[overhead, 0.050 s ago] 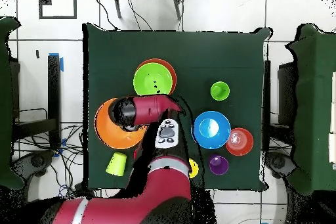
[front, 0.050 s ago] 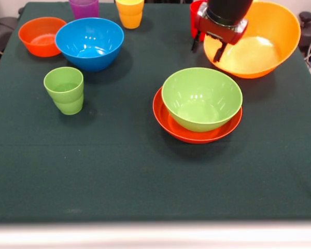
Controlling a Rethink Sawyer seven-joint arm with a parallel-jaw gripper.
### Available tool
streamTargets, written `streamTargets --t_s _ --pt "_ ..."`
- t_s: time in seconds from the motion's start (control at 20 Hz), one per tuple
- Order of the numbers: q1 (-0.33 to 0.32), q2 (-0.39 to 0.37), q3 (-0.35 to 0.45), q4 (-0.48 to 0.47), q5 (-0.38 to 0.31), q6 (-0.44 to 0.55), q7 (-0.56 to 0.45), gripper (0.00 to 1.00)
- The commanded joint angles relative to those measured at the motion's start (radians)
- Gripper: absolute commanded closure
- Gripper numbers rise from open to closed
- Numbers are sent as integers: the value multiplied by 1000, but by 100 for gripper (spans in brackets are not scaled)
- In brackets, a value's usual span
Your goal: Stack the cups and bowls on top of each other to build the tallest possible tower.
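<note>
Dark green cloth covers the table, and on it the things lie spread out, not yet built into one tower. Largest is the orange-yellow bowl at the far right, with the end effector hanging over its left rim; two dark fingers point down with a gap between them and hold nothing, though how wide they stand is hard to judge from this angle. Just left of the end effector a red cup shows partly behind it. Near the middle, the wide red-orange bowl carries the green bowl nested inside it. On the left stands the blue bowl, touching or nearly touching the small orange bowl on its left. Nearer, left of centre, a single light green cup stands. Along the far edge are a purple cup and a yellow cup, side by side.
</note>
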Motion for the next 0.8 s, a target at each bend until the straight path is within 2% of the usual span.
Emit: streamTargets --t_s 0.05,0.25,0.55,0.8 --pt "-123 38 270 63 40 -153 -77 0" --pt "-133 40 282 78 -19 -182 -74 0" --pt "-200 23 356 147 -43 -193 -104 0" --pt "-207 11 369 165 -56 -185 -92 0"
